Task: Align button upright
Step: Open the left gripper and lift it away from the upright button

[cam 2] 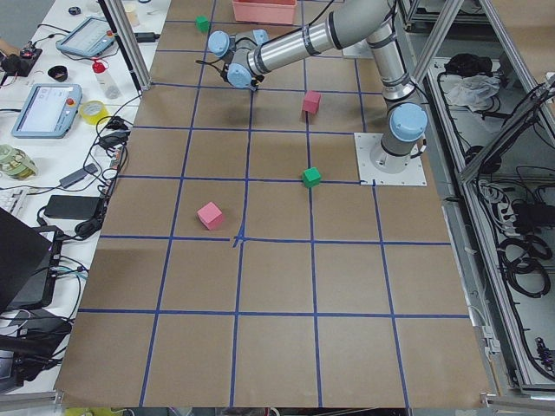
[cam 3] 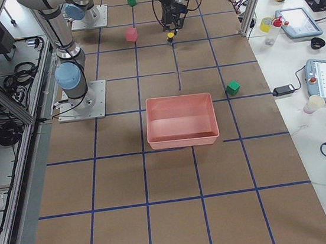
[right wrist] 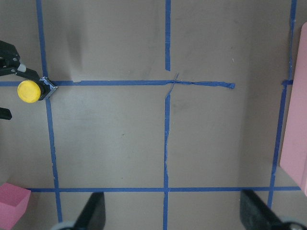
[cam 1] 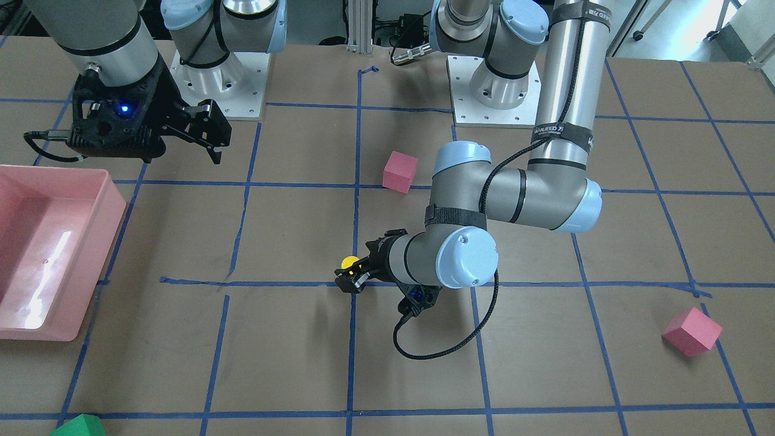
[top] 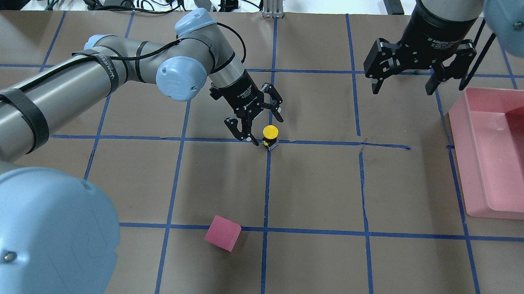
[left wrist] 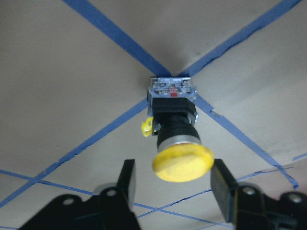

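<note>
The button (top: pixel 270 133) has a round yellow cap, a black body and a silvery base. It stands on its base with the cap up, on a blue tape crossing near the table's middle. It also shows in the front view (cam 1: pixel 349 263) and the right wrist view (right wrist: pixel 29 91). My left gripper (top: pixel 261 127) is open and tilted, right beside it. In the left wrist view the cap (left wrist: pixel 182 163) lies between the two fingers (left wrist: pixel 125 179) with a gap on the left side only. My right gripper (top: pixel 405 81) is open and empty, far off near the bin.
A pink bin (top: pixel 462 147) stands at the table's right side. A pink cube (top: pixel 223 233) lies nearer the robot, and another pink cube (cam 1: pixel 692 330) lies on the far side. A green cube (cam 1: pixel 79 426) sits at the far edge.
</note>
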